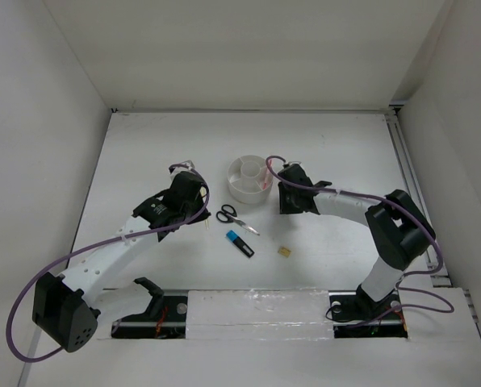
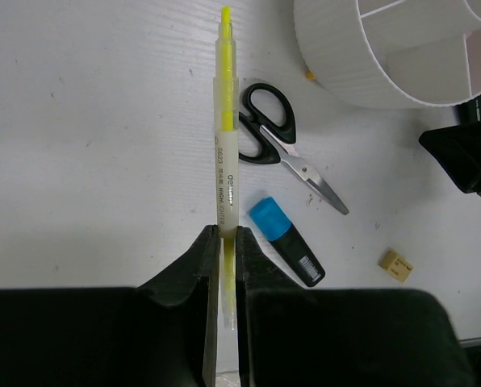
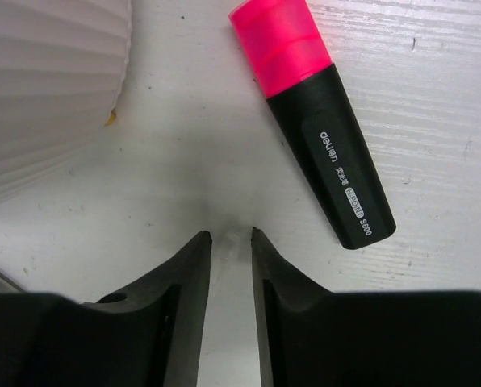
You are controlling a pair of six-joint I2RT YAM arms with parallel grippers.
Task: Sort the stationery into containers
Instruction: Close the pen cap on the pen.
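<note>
My left fingers pinch the yellow highlighter; my right fingers, slightly parted and empty, sit just beside the slanting pink highlighter, not around it.

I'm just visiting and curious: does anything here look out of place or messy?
Nothing is spilled or broken. A tiny orange speck lies against the wall of the white tub, too small to identify. The right gripper holds nothing; the pink highlighter lies just beside it.
</note>
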